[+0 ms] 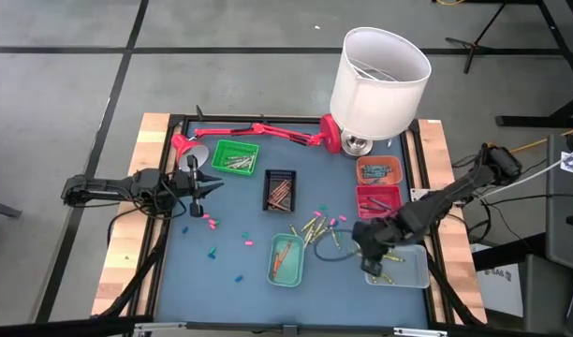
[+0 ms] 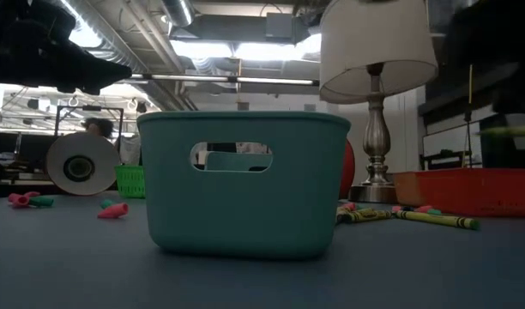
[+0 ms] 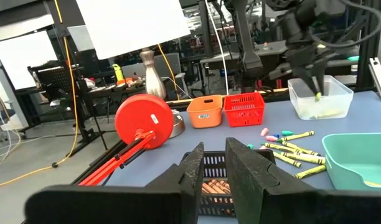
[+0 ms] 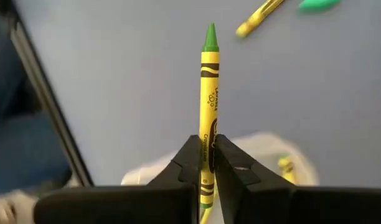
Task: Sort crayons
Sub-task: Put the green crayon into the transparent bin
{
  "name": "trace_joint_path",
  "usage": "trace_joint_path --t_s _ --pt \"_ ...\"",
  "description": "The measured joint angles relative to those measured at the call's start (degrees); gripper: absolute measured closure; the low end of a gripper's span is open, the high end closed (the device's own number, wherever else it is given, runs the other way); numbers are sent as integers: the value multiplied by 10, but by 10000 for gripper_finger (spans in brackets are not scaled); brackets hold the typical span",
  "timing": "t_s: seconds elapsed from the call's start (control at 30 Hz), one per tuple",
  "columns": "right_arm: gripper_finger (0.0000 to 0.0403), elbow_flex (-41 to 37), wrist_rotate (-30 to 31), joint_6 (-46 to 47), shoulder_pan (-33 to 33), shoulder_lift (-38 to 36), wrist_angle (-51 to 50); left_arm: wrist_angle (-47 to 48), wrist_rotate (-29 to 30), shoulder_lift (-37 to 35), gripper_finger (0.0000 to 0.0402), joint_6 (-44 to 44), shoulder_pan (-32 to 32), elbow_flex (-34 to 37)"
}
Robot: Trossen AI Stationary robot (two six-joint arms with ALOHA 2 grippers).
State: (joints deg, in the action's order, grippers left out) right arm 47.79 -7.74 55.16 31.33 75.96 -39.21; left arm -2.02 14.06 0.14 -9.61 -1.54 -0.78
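Observation:
My right gripper (image 1: 374, 265) hangs over the clear tray (image 1: 405, 269) at the near right, shut on a yellow-green crayon (image 4: 209, 87). Loose crayons (image 1: 319, 227) lie in a heap on the blue mat between the teal tray (image 1: 286, 259) and the red tray (image 1: 378, 198). Small pink and green erasers (image 1: 210, 222) are scattered to the left. My left gripper (image 3: 214, 163) waits level at the table's left side, facing the black tray (image 1: 280, 190), its fingers a narrow gap apart with nothing between them. My right gripper pinches the crayon's lower half (image 4: 208, 138) between its two fingers. The crayon runs along the fingers, and its green tip (image 4: 210, 37) sticks out past their ends. The fingers slant down from the table's right. The crayon is lifted clear, above the clear tray.
A tall lamp with a white shade (image 1: 380, 70) stands at the far right. A red desk lamp (image 1: 258, 131) lies along the far edge. A green tray (image 1: 233, 157) and an orange tray (image 1: 378, 170) hold crayons. A raised frame (image 1: 165, 187) rims the mat.

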Motion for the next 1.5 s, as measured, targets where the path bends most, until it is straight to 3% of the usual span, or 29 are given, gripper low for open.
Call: trace_joint_path --t_s 0.3,0.57,1.1,1.5 --pt "378 1 1 -1 115 -12 -66 0 0 0 349 0 0 0" --pt "373 1 24 41 168 -12 -153 0 0 0 349 0 0 0" --pt "296 1 26 42 174 -12 -152 0 0 0 349 0 0 0" --pt "292 1 26 40 174 -12 -110 0 0 0 349 0 0 0"
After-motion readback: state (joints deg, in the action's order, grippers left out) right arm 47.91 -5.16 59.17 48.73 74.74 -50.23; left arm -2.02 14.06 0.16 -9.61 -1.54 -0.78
